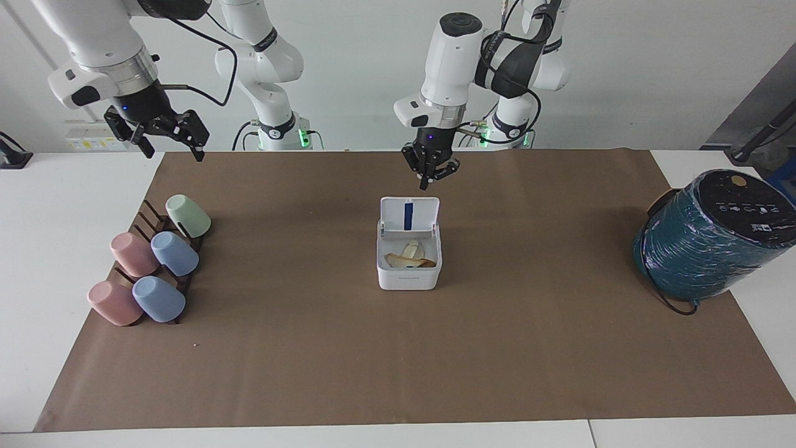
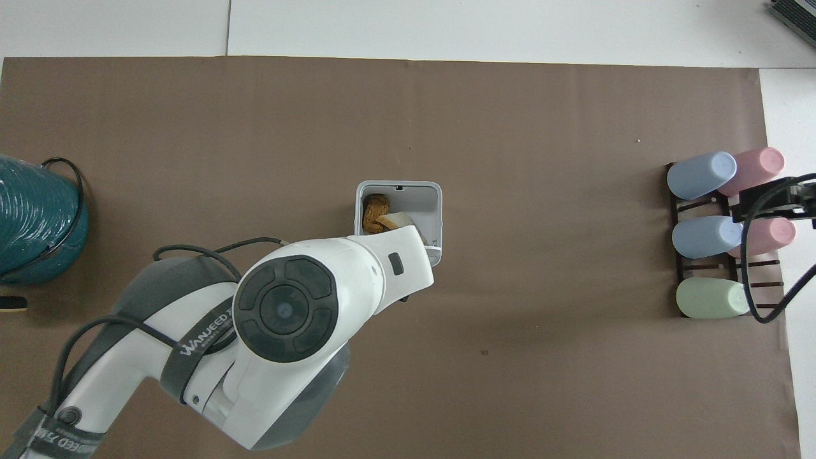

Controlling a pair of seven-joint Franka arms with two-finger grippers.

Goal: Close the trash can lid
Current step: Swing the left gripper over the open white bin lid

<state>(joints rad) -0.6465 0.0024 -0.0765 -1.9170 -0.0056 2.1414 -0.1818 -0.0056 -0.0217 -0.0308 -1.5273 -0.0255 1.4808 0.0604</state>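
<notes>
The white trash can (image 1: 408, 274) stands mid-table on the brown mat, with food scraps inside. Its lid (image 1: 409, 214) stands upright on the side nearer the robots, its blue strip showing. My left gripper (image 1: 429, 177) hangs in the air just above the lid's top edge and does not touch it. In the overhead view the left arm covers its own gripper and the lid, and only part of the trash can (image 2: 433, 210) shows. My right gripper (image 1: 173, 152) is open and empty, waiting over the mat's corner near the cup rack.
A dark rack with several pastel cups (image 1: 149, 267) lies toward the right arm's end of the table and also shows in the overhead view (image 2: 707, 236). A large teal wrapped cylinder (image 1: 709, 236) with a black cable stands toward the left arm's end.
</notes>
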